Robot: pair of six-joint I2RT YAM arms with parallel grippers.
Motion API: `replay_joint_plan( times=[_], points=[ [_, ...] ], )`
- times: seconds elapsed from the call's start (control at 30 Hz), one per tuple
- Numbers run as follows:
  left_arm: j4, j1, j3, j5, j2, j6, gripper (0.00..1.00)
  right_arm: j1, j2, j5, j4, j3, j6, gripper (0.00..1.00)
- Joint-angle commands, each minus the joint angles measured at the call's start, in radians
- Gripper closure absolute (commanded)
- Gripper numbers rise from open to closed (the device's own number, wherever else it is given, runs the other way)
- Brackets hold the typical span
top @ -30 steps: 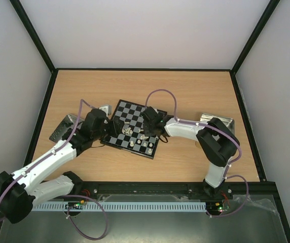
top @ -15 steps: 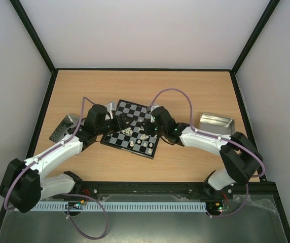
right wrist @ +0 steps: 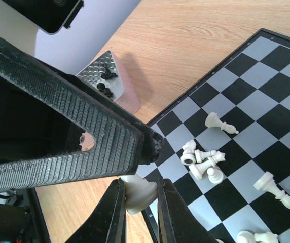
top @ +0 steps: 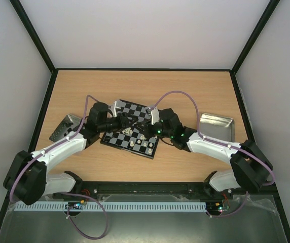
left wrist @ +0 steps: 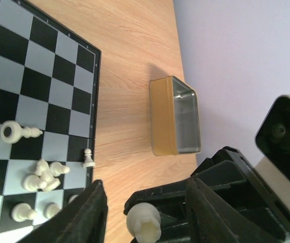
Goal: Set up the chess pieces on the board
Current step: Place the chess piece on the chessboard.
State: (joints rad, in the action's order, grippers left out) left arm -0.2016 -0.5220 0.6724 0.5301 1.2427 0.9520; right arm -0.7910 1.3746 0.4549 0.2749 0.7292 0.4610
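The board (top: 135,117) lies mid-table, tilted. Several cream-white chess pieces (top: 131,132) lie and stand on its near part; they also show in the left wrist view (left wrist: 42,175) and the right wrist view (right wrist: 202,159). My right gripper (right wrist: 140,205) is shut on one white piece (right wrist: 139,193), held over the board. My left gripper (left wrist: 145,191) is open; its fingers (left wrist: 90,212) stand on either side of the right gripper's tips and the held white piece (left wrist: 144,221). In the top view the left gripper (top: 123,123) and the right gripper (top: 144,130) meet over the board.
A silver tray (top: 64,127) left of the board holds tiny black pieces (right wrist: 104,81). A second silver tray (top: 216,122) stands to the right, also in the left wrist view (left wrist: 183,121). A white pawn (left wrist: 88,160) stands at the board's rim.
The left gripper has moved right over the board. The right arm has swung down and lower, and its gripper has shifted slightly. The two grippers have come together.
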Motion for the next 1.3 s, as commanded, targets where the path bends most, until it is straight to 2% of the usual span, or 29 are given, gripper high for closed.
replay_joint_plan(
  times=[0.0, 0.13, 0.27, 0.33, 0.43, 0.53, 0.67, 0.8, 0.93, 1.27],
  points=[
    [-0.033, 0.006, -0.011, 0.032, 0.002, 0.006, 0.6, 0.003, -0.017, 0.045, 0.077, -0.019, 0.023, 0.9],
    [-0.017, 0.006, -0.018, 0.037, -0.005, -0.007, 0.8, 0.004, -0.011, 0.041, 0.085, -0.018, 0.031, 0.9],
    [0.004, 0.006, -0.027, 0.032, -0.013, -0.025, 0.92, 0.004, -0.005, 0.034, 0.086, -0.016, 0.038, 0.89],
    [0.013, 0.005, -0.03, 0.023, -0.019, -0.038, 0.95, 0.004, -0.003, 0.028, 0.083, -0.014, 0.042, 0.84],
    [0.074, 0.005, -0.025, -0.035, -0.04, -0.08, 0.95, 0.004, -0.004, 0.011, 0.061, -0.011, 0.046, 0.68],
    [0.223, 0.006, -0.008, -0.211, -0.073, -0.154, 0.93, 0.003, -0.008, -0.026, 0.03, -0.014, 0.042, 0.57],
    [0.445, 0.004, -0.011, -0.571, -0.115, -0.201, 0.92, 0.004, -0.021, -0.145, -0.013, -0.016, 0.052, 0.54],
    [0.557, 0.002, -0.046, -0.763, -0.121, -0.177, 0.91, 0.004, -0.025, -0.255, -0.042, -0.013, 0.066, 0.54],
    [0.562, 0.002, -0.094, -0.835, -0.111, -0.142, 0.91, 0.004, -0.008, -0.289, -0.053, -0.011, 0.072, 0.54],
    [0.383, 0.002, -0.131, -0.788, 0.012, -0.197, 0.91, 0.004, 0.012, -0.285, -0.06, -0.005, 0.084, 0.54]
  ],
)
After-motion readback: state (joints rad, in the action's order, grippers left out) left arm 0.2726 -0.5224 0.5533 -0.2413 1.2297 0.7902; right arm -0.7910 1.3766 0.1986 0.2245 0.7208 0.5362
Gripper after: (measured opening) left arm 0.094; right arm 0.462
